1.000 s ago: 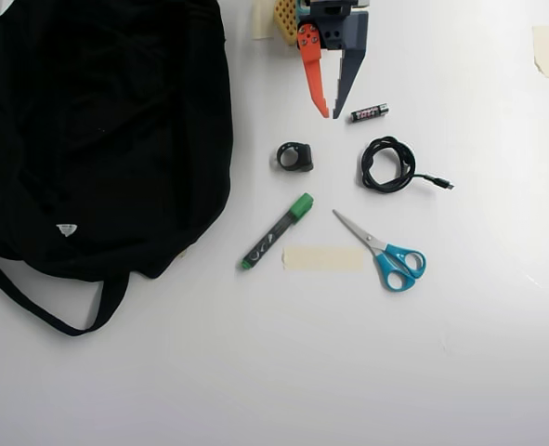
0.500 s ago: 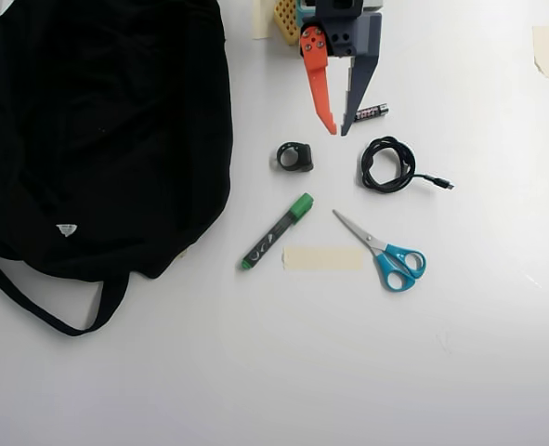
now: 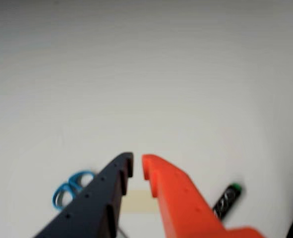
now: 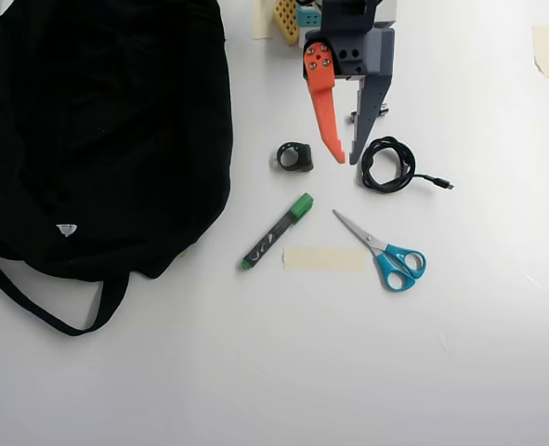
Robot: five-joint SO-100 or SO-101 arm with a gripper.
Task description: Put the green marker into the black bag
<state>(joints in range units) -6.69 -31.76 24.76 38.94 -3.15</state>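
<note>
The green marker [image 4: 277, 230] lies slantwise on the white table, its green cap toward the upper right; the wrist view shows its small green end [image 3: 227, 201] at the lower right. The black bag [image 4: 98, 130] fills the overhead view's left side, strap trailing below it. My gripper [image 4: 347, 161], one orange finger and one dark finger, hangs above and to the right of the marker, between a small black ring and a coiled cable. Its tips stand a narrow gap apart with nothing between them, as the wrist view [image 3: 137, 165] also shows.
A black ring-shaped piece [image 4: 295, 156] lies left of the fingertips and a coiled black cable [image 4: 387, 164] right of them. Blue-handled scissors [image 4: 385, 253] and a beige tape strip [image 4: 322, 258] lie right of the marker. A battery [image 4: 383, 109] peeks out beside the dark finger.
The gripper has moved down the overhead view toward the marker, from beside the battery to between the ring and the cable, now covering most of the battery. Nothing else moved.
</note>
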